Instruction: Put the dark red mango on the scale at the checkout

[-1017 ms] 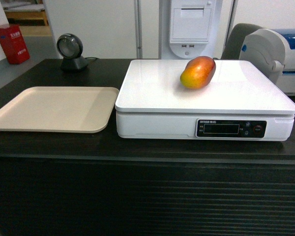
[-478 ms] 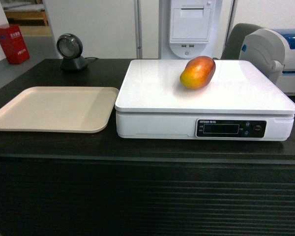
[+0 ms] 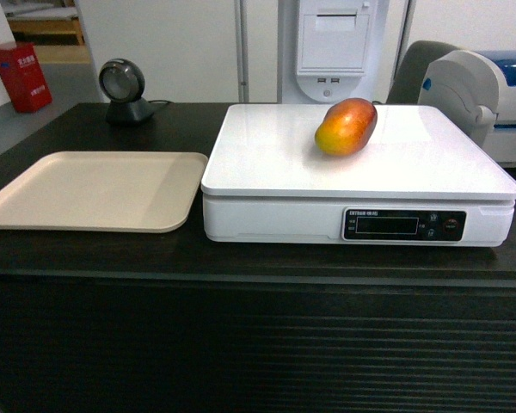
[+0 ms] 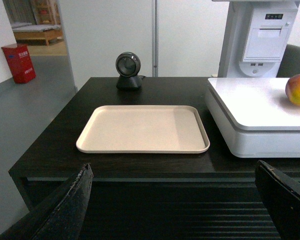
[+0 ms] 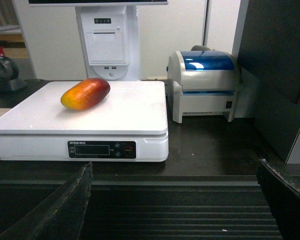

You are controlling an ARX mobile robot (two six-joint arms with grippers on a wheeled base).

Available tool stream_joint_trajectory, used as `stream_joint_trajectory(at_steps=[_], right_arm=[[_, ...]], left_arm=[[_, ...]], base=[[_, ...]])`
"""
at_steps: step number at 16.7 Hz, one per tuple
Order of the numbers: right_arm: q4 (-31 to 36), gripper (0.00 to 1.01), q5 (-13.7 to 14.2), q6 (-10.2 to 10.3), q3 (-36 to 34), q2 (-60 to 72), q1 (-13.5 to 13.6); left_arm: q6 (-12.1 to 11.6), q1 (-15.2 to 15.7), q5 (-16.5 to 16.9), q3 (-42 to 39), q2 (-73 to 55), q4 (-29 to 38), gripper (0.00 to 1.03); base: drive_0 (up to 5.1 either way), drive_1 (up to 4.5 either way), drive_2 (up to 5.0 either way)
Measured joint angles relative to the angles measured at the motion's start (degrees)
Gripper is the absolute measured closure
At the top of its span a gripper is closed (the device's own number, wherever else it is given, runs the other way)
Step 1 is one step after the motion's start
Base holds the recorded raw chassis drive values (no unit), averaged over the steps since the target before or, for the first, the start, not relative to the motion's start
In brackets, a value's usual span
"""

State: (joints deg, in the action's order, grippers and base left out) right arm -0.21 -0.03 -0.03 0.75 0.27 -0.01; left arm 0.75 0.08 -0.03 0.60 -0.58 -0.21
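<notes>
dark checkout (image 3: 95, 254), both grippers (image 4: 175, 200) (image 5: 175, 200) wide open (empty), back from scale (image 3: 275, 163)

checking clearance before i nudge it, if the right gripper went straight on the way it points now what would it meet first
Probably the slatted front or top edge of the checkout, which lies between the open right gripper and everything else. If it cleared that edge, the scale comes next. Depth is hard to judge from the wrist view.

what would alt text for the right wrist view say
A dark red mango lies on a white scale atop the dark checkout, a blue-lidded printer beside it. The right claw frames the bottom, open and empty.
</notes>
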Motion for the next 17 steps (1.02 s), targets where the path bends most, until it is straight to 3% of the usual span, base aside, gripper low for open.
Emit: stream_joint_trajectory(at_steps=[17], right_arm=[[-0.04, 0.03, 0.04, 0.02, 0.0, 0.0, 0.0]], left_arm=[[-0.13, 0.0, 0.02, 0.0, 0.0, 0.02, 0.05]], base=[[0.0, 0.0, 0.0]])
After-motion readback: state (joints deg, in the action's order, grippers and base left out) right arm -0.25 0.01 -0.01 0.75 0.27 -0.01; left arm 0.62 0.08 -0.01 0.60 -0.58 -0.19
